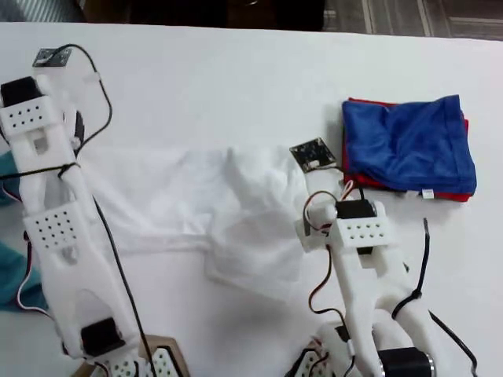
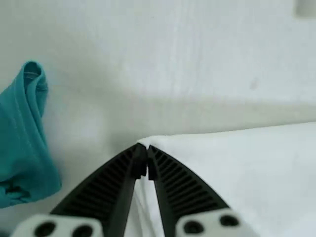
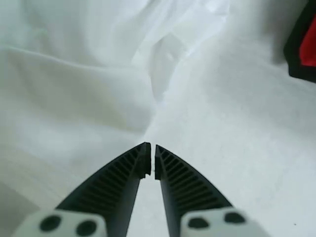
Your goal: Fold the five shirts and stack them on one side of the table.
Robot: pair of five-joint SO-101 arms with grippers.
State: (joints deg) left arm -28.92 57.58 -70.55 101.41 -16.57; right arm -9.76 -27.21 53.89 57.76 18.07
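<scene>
**Both claws closed on the white shirt; two shirts stacked at the right**

At the table's left edge you have a teal shirt, bunched up and partly off the edge of the high view. In the left wrist view its hemmed fold lies beside your left claw and is not touching it.

Your left gripper has its jaws pressed together on the corner of the white shirt. The cloth's point sits right at the fingertips, and the rest of it spreads away from there. In the high view this arm stands along the left side of the table, with that corner near its far end.

The white shirt lies across the middle of the table, rumpled, with a loose flap hanging toward the near edge (white on white, so its outline is hard to follow in places).

Your right gripper is at the shirt's right-hand end, jaws closed. Creases in the cloth run in and gather at the tips, so it reads as a pinch on the fabric.

Toward the table's right edge, a folded blue shirt lies on top of a red shirt, whose edge shows beneath it. The stack sits just beside your right arm, apart from the white shirt.
</scene>
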